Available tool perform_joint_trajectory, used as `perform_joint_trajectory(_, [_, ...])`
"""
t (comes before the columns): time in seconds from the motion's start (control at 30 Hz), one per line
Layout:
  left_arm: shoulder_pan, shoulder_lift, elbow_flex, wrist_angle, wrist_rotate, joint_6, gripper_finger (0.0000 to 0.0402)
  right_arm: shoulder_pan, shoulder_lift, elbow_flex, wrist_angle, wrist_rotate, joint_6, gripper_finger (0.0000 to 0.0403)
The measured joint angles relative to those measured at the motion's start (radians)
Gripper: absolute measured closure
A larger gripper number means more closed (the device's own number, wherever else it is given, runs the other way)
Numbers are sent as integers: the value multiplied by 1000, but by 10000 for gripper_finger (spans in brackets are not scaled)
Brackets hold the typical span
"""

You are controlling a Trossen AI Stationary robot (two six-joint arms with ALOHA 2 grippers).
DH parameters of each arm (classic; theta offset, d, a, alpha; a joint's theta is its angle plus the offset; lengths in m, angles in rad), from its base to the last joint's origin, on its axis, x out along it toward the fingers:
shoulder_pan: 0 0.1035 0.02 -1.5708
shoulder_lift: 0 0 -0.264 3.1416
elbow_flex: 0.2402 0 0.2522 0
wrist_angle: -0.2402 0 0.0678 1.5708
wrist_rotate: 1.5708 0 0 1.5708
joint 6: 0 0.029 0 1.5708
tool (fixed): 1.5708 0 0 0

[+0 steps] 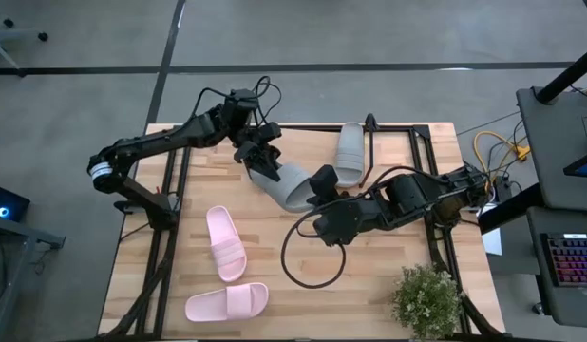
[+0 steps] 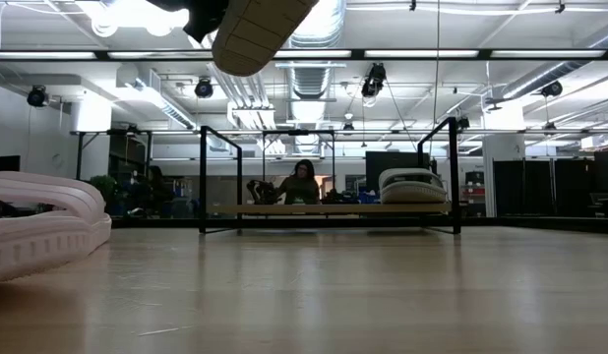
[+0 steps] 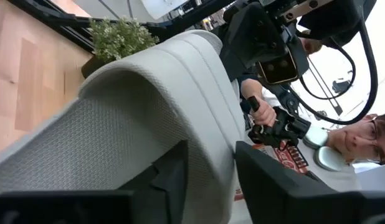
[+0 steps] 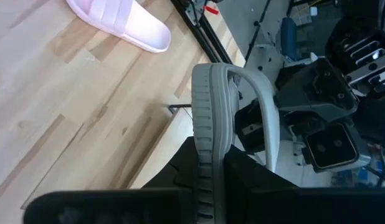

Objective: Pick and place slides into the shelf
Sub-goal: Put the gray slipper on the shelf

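A light grey foam slide is held in the air above the middle of the bench between the two arms, apparently mid-handover. The left pincer is letting go of one end, with a dark finger either side of the ribbed sole. The right pincer is clamped across the sole edge at the other end, seen in the high view at.

Only one pincer should be released, and only once the other grip is judged firm; otherwise the slide is likely to drop or twist. The foam is soft, so a squeeze near the thick sole edge is preferred to one on the strap. The slide should then be carried over the low wood-and-black-frame shelf at the bench's far edge and set flat beside the second grey slide, which already rests on the shelf board and is also seen in the low view.

The two pale pink foam slides lie on the butcher-block bench, well apart from the shelf, not yet placed. A black cable loop hangs from the right arm above the bench; snagging should be watched for. A small green potted plant stands at the near right corner.

Beyond the bench, a workshop room with ceiling ducts is seen, with a person seated behind the shelf.
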Motion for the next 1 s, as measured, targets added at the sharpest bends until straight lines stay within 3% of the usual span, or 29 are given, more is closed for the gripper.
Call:
perform_joint_trajectory(0.27, [25, 0, 0, 30, -29, 0, 241, 0, -1, 0, -4, 36, 7, 375])
perform_joint_trajectory(1.0, [203, 0, 4, 126, -57, 5, 239, 1, -55, 1, -43, 133, 131, 375])
